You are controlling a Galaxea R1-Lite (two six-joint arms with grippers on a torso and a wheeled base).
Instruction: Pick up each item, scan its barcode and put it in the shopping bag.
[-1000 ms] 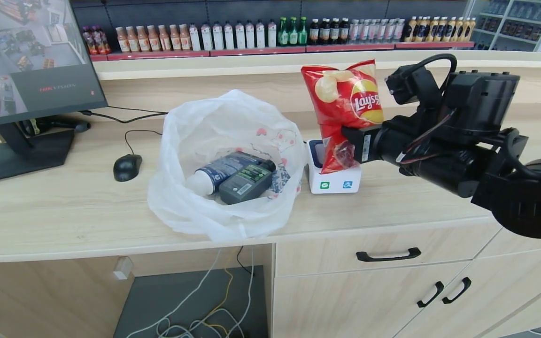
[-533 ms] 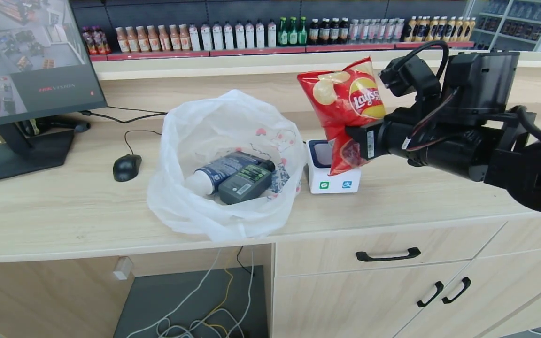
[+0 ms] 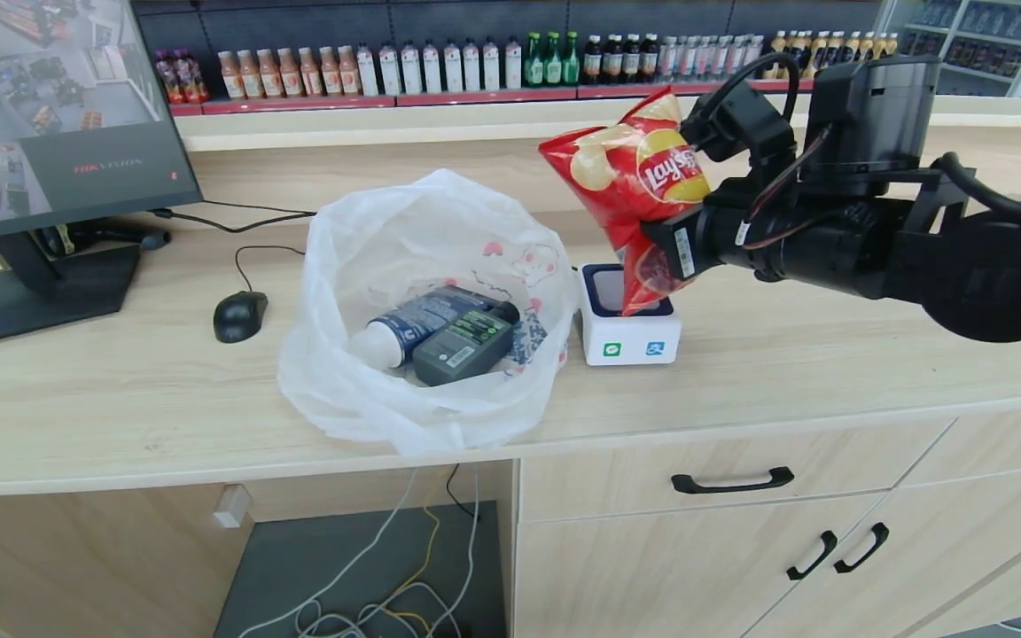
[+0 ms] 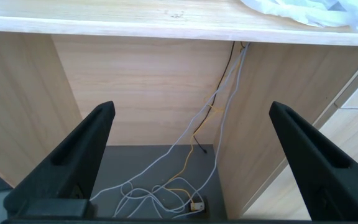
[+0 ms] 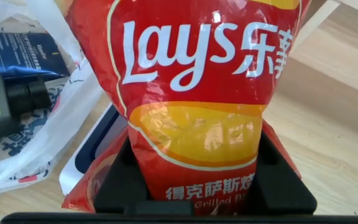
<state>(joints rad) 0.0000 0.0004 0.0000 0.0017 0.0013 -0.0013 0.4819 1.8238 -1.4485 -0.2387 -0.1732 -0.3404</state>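
My right gripper is shut on a red bag of chips, held upright with its lower end just above the white scanner box. In the right wrist view the chips bag sits between the black fingers, with the scanner below. The white plastic shopping bag stands open left of the scanner, holding a blue-white bottle and a dark bottle. My left gripper hangs open below the counter edge, facing the cables under the desk.
A black mouse and a monitor on its stand sit at the counter's left. A raised ledge runs behind the counter, with shelves of bottles beyond. Drawers with black handles lie below the right half.
My right arm has carried the chips bag up and to the left, still over the scanner, tilting it a little toward the shopping bag.
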